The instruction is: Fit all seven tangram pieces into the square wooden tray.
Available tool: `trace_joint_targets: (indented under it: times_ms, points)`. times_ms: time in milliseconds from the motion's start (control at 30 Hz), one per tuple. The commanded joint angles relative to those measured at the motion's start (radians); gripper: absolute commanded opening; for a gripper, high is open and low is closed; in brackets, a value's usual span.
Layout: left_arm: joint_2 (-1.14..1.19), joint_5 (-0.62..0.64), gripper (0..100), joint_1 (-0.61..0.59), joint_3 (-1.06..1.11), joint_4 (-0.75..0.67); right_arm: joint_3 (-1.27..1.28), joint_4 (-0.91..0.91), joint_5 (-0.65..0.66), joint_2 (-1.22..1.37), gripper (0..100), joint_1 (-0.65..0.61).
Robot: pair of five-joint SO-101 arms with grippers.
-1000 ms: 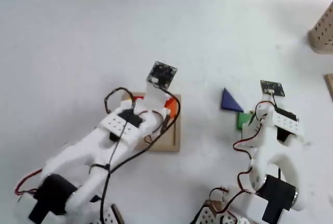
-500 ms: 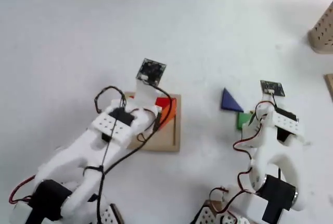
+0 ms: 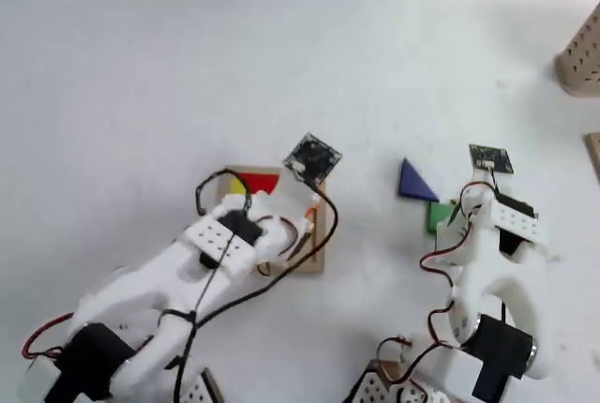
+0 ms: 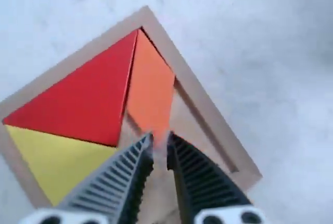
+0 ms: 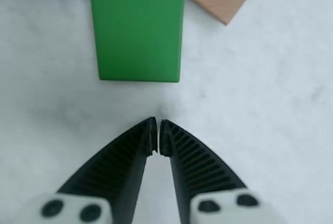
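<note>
Currently the left tool [image 4: 159,140] is all but closed, empty, tips over the orange piece [image 4: 151,86] in the tray [image 4: 218,127]; the right tool [image 5: 157,133], closed and empty, sits near the green square [image 5: 138,36].

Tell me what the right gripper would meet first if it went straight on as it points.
Probably the green square, which lies directly ahead of the right gripper; how high the gripper hangs is unclear.

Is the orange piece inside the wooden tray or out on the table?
Inside. The orange piece lies flat within the rim of the tray, edge to edge with the red triangle.
</note>
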Motion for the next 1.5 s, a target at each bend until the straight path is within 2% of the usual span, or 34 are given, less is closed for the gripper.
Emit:
trace_joint_targets:
  times_ms: [0,133,300,500,667,767,867,1033,1233,1467]
  points:
    - [-0.033,0.006,7,0.025,-0.005,-0.008,-0.003,-0.012,0.012,-0.039,1.8,-0.018]
    - [-0.012,0.127,8,0.022,-0.005,-0.025,-0.003,-0.012,0.012,-0.039,1.8,-0.018]
    - [0.084,0.137,7,0.019,-0.055,-0.043,-0.003,-0.012,0.012,-0.039,1.8,-0.018]
    - [0.087,0.129,7,0.031,-0.057,-0.043,-0.003,-0.012,0.012,-0.039,1.8,-0.018]
    - [0.008,0.126,7,0.101,-0.011,-0.011,-0.003,-0.012,0.012,-0.039,1.8,-0.018]
    - [-0.036,0.126,8,0.154,0.048,-0.054,-0.003,-0.012,0.012,-0.039,1.8,-0.018]
    - [-0.019,0.135,8,0.125,0.041,-0.080,-0.003,-0.012,0.012,-0.039,1.8,-0.018]
    - [0.108,0.137,7,0.088,-0.069,-0.015,-0.003,-0.012,0.012,-0.039,1.8,-0.018]
    - [0.268,0.175,7,0.048,-0.235,0.126,-0.003,-0.012,0.012,-0.039,1.8,-0.016]
    - [0.291,0.176,7,0.041,-0.275,0.135,-0.003,-0.012,0.012,-0.039,1.8,-0.016]
